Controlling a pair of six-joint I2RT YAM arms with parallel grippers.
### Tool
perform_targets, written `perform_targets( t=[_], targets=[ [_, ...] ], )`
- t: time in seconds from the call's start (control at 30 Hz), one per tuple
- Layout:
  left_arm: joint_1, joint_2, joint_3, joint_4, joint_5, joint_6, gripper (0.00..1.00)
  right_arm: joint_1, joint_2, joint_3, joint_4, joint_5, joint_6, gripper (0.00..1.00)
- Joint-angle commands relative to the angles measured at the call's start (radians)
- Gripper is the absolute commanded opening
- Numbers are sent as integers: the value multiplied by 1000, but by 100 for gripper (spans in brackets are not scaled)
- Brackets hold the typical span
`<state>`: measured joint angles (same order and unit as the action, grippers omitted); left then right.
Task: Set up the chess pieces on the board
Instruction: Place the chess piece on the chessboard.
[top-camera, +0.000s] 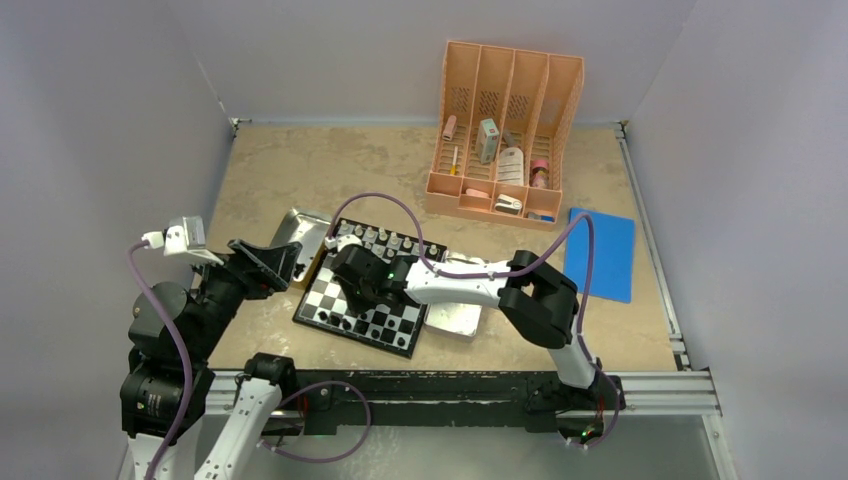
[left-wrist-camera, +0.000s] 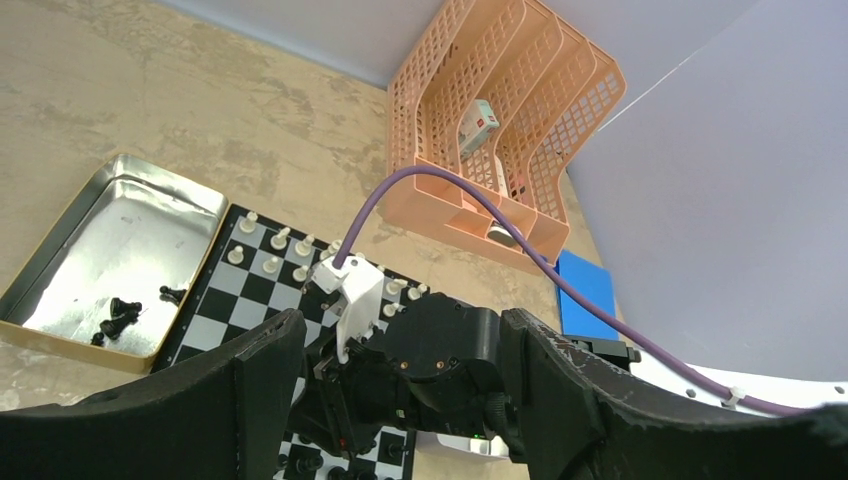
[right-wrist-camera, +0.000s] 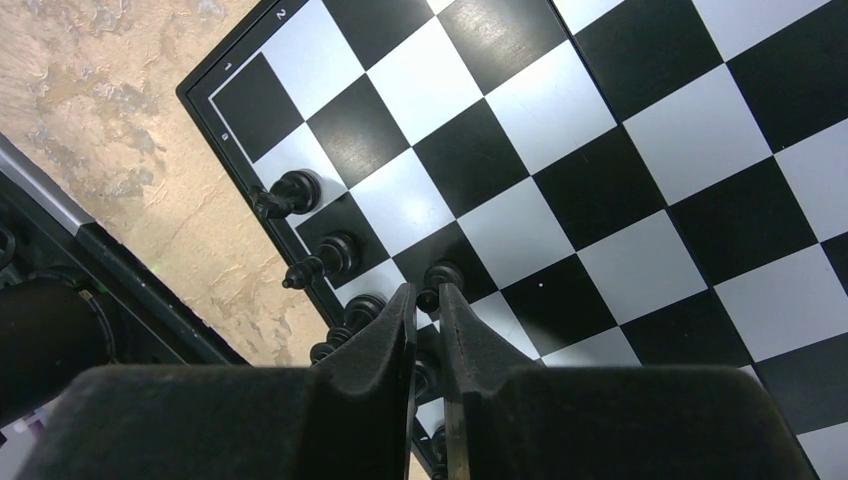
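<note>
board (right-wrist-camera: 600, 190): glossy, smooth | tray (left-wrist-camera: 130, 230): shiny bare metal | organizer (left-wrist-camera: 440, 110): peach plastic lattice | table (left-wrist-camera: 150, 90): matt, mottled

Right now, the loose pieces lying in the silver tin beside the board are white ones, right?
Not quite. The loose pieces in the silver tin beside the board are black, not white, as the left wrist view shows. The white pieces stand on the board's far rows.

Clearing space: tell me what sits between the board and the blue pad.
Top view: a silver tray lies beside the board, and the right arm's black elbow stands over the table before the blue pad.
</note>
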<state>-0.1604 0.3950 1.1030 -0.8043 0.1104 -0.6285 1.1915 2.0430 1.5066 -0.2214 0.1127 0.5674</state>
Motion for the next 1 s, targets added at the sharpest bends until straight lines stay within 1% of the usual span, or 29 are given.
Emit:
perform_targets(
  t=[0.0,0.2,0.4,0.5,0.57,0.63,0.7,0.8,0.9,0.97],
  targets=[
    [-5,-2,0,5,-17,-14,71,6,0,32,2,9,-1,18],
    [-5,-1,0,2,-18,-14,71,7,-9,35,6,0,1,28],
    [-5,-4,-46,3,-27,-11,72,5,-43,58,-15,-31,16,30],
    [-5,16,-100,20,-21,17,72,2,-88,94,-40,29,11,32],
    [-5,48,-140,53,-13,40,73,0,-135,95,-43,58,11,36],
    [-5,100,-177,105,4,69,75,-4,-196,64,-31,81,12,38],
    [-5,159,-199,154,-16,64,78,-9,-276,17,-22,112,17,40],
    [-5,265,-210,241,-53,42,79,-21,-402,-104,15,172,27,45],
    [-5,381,-204,290,-160,-47,73,-49,-520,-224,60,198,23,50],
    [-4,466,-189,295,-238,-99,69,-58,-581,-274,49,213,19,50]
  ],
)
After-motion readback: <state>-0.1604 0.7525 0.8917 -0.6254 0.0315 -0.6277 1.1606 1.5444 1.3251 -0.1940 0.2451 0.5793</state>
